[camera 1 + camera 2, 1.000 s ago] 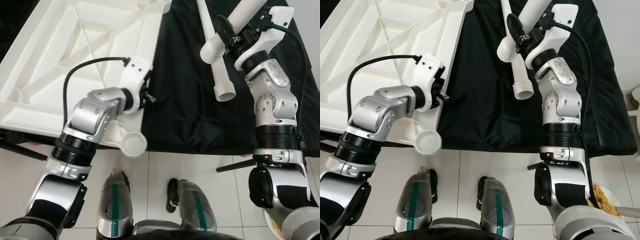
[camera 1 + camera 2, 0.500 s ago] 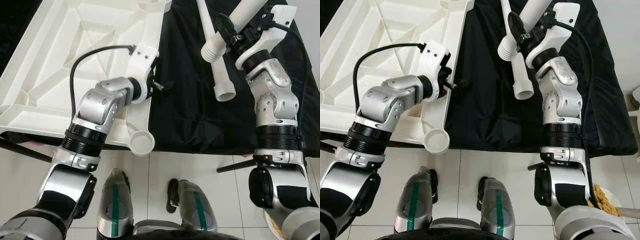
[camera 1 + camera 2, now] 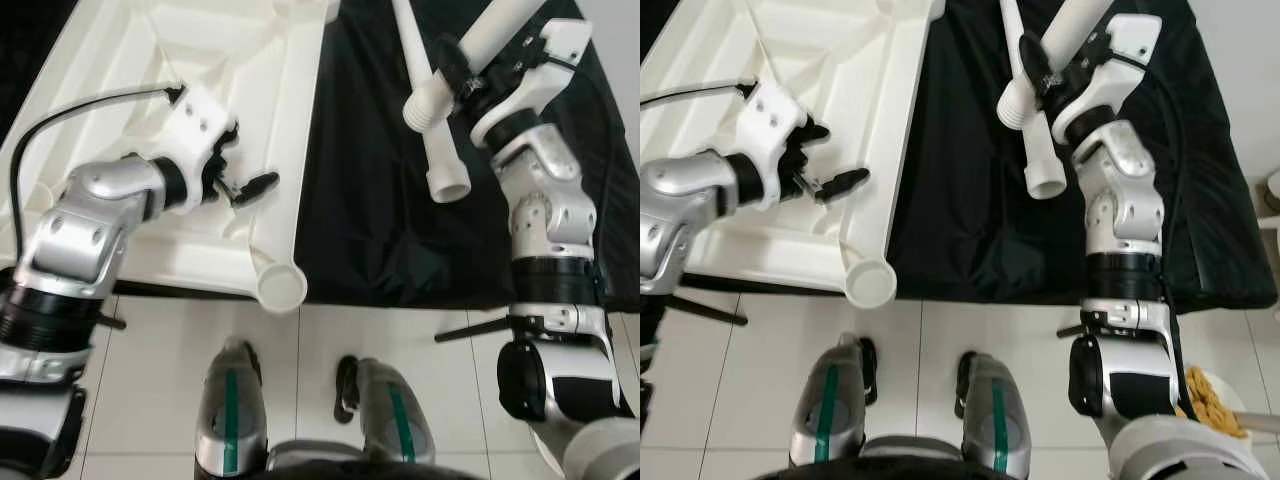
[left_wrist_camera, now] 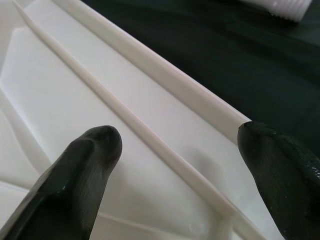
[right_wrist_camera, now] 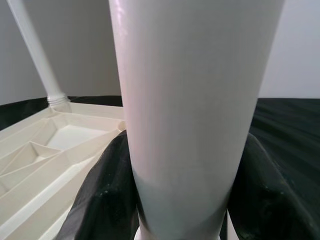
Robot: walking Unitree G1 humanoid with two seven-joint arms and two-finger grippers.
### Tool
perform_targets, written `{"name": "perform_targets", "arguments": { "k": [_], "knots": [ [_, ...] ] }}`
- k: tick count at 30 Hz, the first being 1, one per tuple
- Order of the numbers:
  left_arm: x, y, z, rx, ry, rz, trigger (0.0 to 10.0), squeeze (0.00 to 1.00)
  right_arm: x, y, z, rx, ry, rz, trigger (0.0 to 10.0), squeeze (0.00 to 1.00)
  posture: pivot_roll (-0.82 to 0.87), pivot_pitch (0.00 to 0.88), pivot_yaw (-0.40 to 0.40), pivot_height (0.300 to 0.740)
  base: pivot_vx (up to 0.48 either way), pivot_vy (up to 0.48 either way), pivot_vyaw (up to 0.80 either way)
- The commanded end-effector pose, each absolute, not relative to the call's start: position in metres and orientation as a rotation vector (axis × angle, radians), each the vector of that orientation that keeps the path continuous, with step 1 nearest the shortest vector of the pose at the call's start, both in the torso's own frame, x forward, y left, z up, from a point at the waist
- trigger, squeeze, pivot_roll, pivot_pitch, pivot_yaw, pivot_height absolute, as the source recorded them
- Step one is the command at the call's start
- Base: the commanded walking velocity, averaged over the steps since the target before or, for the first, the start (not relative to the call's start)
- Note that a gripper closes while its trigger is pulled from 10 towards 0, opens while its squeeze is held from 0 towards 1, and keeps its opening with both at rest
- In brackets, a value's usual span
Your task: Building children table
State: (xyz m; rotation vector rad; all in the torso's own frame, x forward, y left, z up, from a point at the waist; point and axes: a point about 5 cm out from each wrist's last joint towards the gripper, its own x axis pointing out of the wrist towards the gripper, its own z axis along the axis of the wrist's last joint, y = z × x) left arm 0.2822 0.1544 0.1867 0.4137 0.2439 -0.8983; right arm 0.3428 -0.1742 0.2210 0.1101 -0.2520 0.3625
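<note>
**Right gripper holds a table leg aloft; left gripper spread over the upturned tabletop**

The white tabletop [image 3: 130, 120] lies upside down on the left of the scene, its ribbed underside facing up. It rests partly on the black cloth [image 3: 370, 200] and juts past the cloth's near edge over the tiled floor [image 3: 300, 360]. Its right rim runs from near to far and ends in a round leg socket [image 3: 281, 289] at the near corner.

The left gripper [image 3: 245, 187] hangs over the tabletop's underside, close to that right rim. Its two black fingers [image 4: 85, 165] are spread wide apart and hold nothing; the wrist view shows the white rim and a thin rib between them.

The right gripper [image 3: 462, 72] is on the far right, above the cloth. Its fingers are clenched around a white table leg [image 3: 490, 40], gripped on both sides in the wrist view. The leg's long axis slants from its ribbed threaded end [image 3: 425, 103], which is nearer and to the left, up and away toward the far right.

A second white leg [image 3: 437, 150] lies on the cloth below it, running near to far, its open end facing near.
</note>
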Motion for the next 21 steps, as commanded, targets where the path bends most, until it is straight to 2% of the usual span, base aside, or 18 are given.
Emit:
{"name": "perform_targets", "arguments": {
  "k": [1, 14, 21],
  "knots": [
    [0.277, 0.154, 0.188, 0.438, 0.236, -0.946, 10.0, 0.0, 0.343, -0.177, 0.226, 0.109, -0.27, 0.358, 10.0, 0.0, 0.07, 0.086, -0.028, 0.74, 0.0, 0.0, 0.0],
    [0.257, 0.159, 0.169, 0.59, 0.312, -1.058, 10.0, 0.0, 0.344, -0.178, 0.229, 0.103, -0.273, 0.364, 10.0, 0.0, 0.06, 0.089, -0.04, 0.74, 0.0, 0.0, 0.0],
    [0.247, 0.178, 0.162, 0.669, 0.387, -1.074, 10.0, 0.0, 0.344, -0.18, 0.23, 0.096, -0.274, 0.36, 10.0, 0.0, 0.07, 0.092, -0.041, 0.74, 0.0, 0.0, 0.0]
  ]
}}
